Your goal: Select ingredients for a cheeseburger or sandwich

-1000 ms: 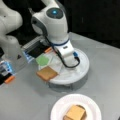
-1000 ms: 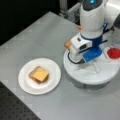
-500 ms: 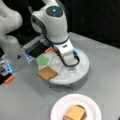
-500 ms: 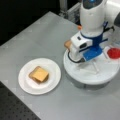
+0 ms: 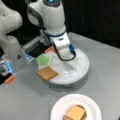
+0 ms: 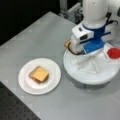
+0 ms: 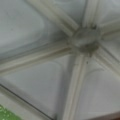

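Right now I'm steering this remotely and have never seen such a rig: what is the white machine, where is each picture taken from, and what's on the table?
The white machine is a robot arm. Its pincer is lowered over the white divided tray and hidden beneath the arm's head, so I cannot tell whether it holds anything.

Two pictures are taken from cameras off the arm, on different sides of the grey table. The third comes from a camera on the wrist, looking straight down at the tray's ribs and hub.

On the tray lie a green square, a brown bread square and a red disc. The paper plate beside it carries a small stack topped by a yellow-orange cheese square.
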Controlling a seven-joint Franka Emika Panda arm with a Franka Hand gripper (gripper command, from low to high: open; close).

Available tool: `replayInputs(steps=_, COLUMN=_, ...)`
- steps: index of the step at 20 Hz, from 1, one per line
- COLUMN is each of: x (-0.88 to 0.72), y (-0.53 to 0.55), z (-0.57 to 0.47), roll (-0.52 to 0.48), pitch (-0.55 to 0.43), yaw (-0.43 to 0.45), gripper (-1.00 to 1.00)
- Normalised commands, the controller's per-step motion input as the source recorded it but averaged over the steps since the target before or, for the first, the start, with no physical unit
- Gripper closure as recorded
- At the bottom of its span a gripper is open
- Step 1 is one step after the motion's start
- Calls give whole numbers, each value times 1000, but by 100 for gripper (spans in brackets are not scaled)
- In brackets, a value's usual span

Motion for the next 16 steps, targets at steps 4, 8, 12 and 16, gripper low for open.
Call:
replayInputs(steps=4, x=181, y=-68, z=192, roll=-138, pitch=254, yaw=-140, gripper=-100)
replayInputs(steps=8, x=211, y=-194, z=215, roll=-24, pitch=402, yaw=-265, gripper=-100)
replayInputs(steps=12, x=245, y=-245, z=153, roll=124, pitch=391, yaw=-338, gripper=-100)
replayInputs(steps=16, x=234, y=-162, z=128, roll=176, pitch=303, yaw=-410, gripper=-100)
